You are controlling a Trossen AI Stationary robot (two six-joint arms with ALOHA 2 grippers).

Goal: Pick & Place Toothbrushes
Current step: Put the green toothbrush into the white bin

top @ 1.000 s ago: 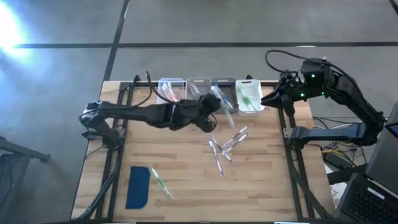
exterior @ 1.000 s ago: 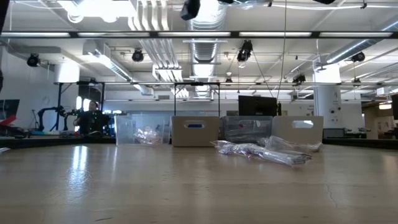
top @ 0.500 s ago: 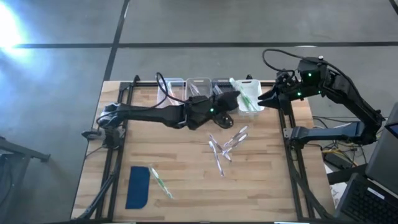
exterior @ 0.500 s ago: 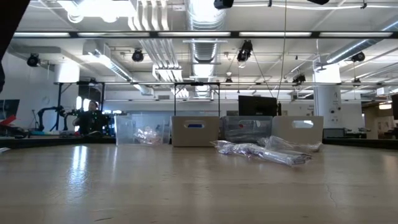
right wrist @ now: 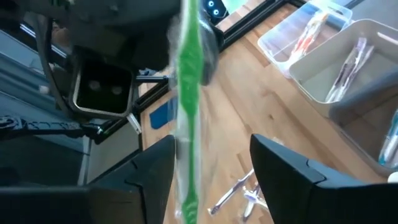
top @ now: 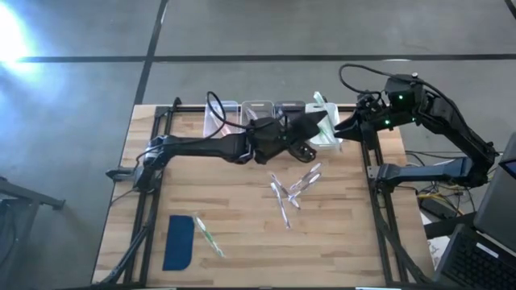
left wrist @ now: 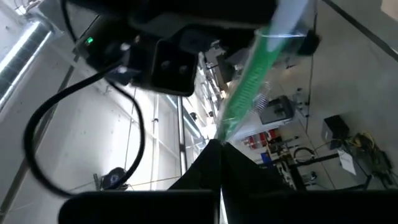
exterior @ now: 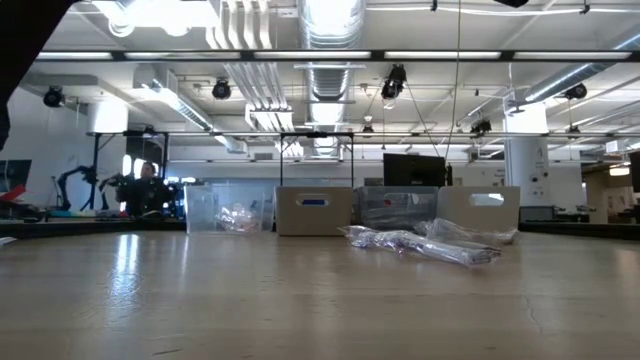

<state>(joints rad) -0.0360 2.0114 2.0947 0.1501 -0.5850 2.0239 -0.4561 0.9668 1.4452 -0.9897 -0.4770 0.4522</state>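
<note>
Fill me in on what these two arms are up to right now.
The left gripper is shut on a green toothbrush and holds it up over the white bin at the right end of the row of bins. The right gripper waits right beside it with its fingers open on either side of the brush, so this looks like a handover between the arms. More toothbrushes lie loose in the middle of the table, and one lies next to the blue pad.
</note>
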